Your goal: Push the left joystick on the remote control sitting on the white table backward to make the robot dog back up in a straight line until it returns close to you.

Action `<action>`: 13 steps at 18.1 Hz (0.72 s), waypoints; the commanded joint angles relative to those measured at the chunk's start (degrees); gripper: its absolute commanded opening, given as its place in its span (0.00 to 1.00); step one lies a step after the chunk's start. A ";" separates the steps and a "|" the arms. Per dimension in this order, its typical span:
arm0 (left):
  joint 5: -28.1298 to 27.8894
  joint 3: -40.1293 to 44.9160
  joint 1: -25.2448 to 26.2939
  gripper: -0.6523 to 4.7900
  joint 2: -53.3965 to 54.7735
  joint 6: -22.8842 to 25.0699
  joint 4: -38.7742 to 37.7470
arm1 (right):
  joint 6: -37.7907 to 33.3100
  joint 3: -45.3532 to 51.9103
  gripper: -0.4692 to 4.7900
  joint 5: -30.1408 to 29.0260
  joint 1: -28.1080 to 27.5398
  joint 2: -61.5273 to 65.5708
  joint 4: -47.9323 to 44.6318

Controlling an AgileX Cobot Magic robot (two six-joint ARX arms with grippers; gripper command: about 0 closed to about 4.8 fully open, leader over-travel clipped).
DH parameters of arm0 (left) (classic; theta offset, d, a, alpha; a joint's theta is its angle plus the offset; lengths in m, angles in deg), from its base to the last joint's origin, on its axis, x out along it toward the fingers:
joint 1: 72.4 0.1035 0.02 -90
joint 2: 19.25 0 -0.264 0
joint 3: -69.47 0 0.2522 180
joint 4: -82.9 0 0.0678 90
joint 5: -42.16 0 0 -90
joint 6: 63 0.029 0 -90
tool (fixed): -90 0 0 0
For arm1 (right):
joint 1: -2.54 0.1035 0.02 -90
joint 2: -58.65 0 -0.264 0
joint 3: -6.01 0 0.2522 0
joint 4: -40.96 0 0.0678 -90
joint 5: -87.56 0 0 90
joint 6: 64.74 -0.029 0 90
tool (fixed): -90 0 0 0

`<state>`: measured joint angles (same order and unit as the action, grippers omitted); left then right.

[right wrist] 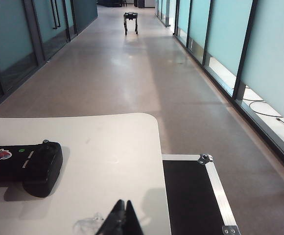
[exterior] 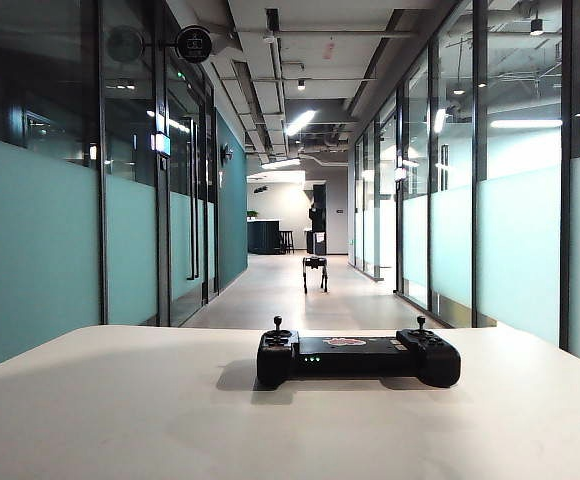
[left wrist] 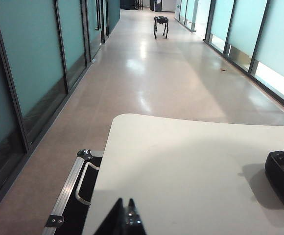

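One short black left joystick (exterior: 278,323) stands untouched on the wide black remote control (exterior: 358,357), mid white surface (exterior: 120,410). Both grippers, left (left wrist: 124,218) and right (right wrist: 122,218), hang clenched, apart. Dark four-legged robot dog (exterior: 315,270) stands far down the corridor.

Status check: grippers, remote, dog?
Left gripper and right gripper shut, empty, short of remote control. Left joystick untouched. Robot dog far down corridor, floor between clear.
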<state>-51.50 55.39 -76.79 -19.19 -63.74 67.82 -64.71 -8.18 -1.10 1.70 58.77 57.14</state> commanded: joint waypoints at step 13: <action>-0.42 -0.59 -0.07 0.11 0.04 -1.79 3.72 | 0.04 -3.04 0.08 -0.04 0.07 0.09 -1.38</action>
<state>-51.61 55.26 -76.79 -19.19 -64.30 70.39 -64.69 -10.70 -1.10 1.72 58.93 56.48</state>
